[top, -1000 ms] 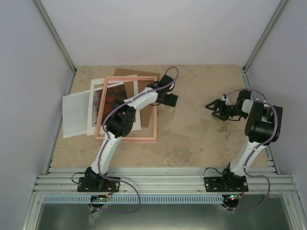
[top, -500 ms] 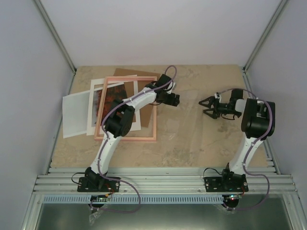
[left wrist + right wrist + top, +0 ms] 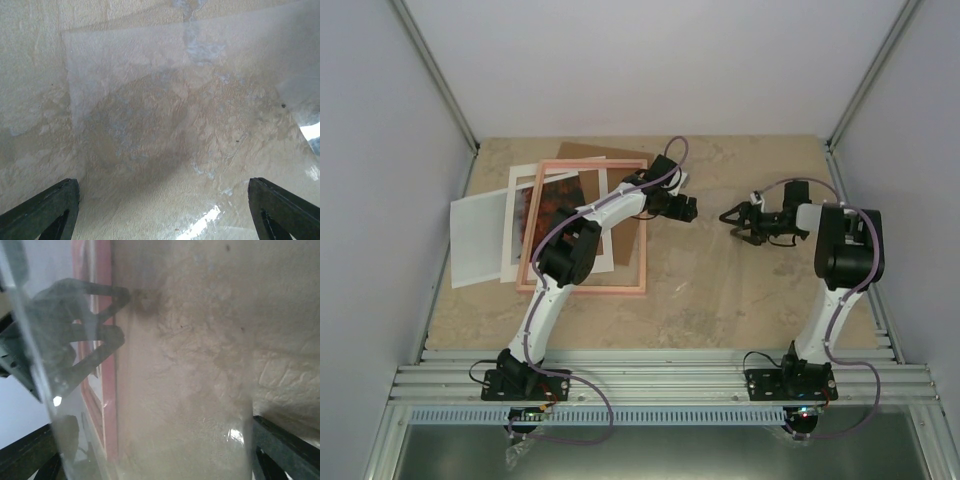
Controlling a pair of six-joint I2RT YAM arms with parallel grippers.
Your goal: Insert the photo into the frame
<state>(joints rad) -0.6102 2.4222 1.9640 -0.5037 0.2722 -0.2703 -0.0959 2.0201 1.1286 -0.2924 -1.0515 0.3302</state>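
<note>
The pink frame (image 3: pixel 582 290) lies flat at the left of the table. The photo (image 3: pixel 552 203), red-orange on dark, shows inside the frame's upper left, partly under my left arm. My left gripper (image 3: pixel 685 208) is just right of the frame's right rail, low over the table. Its jaws are wide open and empty in the left wrist view (image 3: pixel 162 200). My right gripper (image 3: pixel 730 219) is open and empty, pointing left at the left gripper a short gap away. The right wrist view (image 3: pixel 155 450) shows the frame's rail (image 3: pixel 109 390) and the left gripper (image 3: pixel 125 314) ahead.
A clear sheet (image 3: pixel 175 100) lies on the table between the grippers, also seen in the right wrist view (image 3: pixel 190 390). A white mat (image 3: pixel 520 225) and a white sheet (image 3: pixel 475 240) lie under the frame's left side. A brown backing board (image 3: pixel 610 152) lies behind the frame.
My right gripper has moved left across the table toward the left gripper. The left gripper has shifted slightly right. The frame and photo have not moved.
</note>
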